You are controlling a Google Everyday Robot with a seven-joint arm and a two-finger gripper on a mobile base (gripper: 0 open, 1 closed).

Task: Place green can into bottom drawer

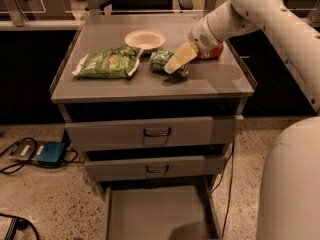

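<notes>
Centrally, green can (158, 60) apparently lies sideways on tabletop (210, 80), long axis roughly left-right, under end effector (173, 66) (grip cannot be told). Snack bag (107, 63) lies left, bowl (145, 38) behind, red can (214, 53) right. Bottom drawer (160, 214) stands open.

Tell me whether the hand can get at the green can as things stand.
Probably yes. The hand hangs right at the green can on the cabinet top, partly covering it, with nothing between them. The snack bag and the bowl lie apart from it.

no readable text, even on the green can (160, 60) by the gripper (171, 68).
</notes>
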